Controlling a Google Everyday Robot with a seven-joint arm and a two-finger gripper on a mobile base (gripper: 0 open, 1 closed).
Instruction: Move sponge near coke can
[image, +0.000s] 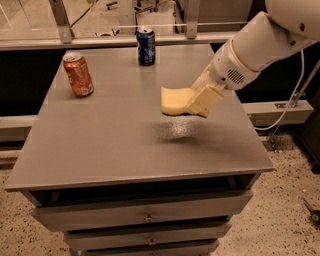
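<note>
My pincer (200, 103) is clenched on the right end of the sponge (174, 100), holding it up over the middle of the bench (100, 145). The coke can (78, 74) stands well apart, at the back left.

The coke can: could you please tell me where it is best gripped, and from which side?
Probably grip the coke can around its mid-body, coming in level from the middle of the table: it stands upright, round-walled, near the left rear corner. The gripper, over mid-table, is shut on the sponge, so it would first have to let go.
</note>
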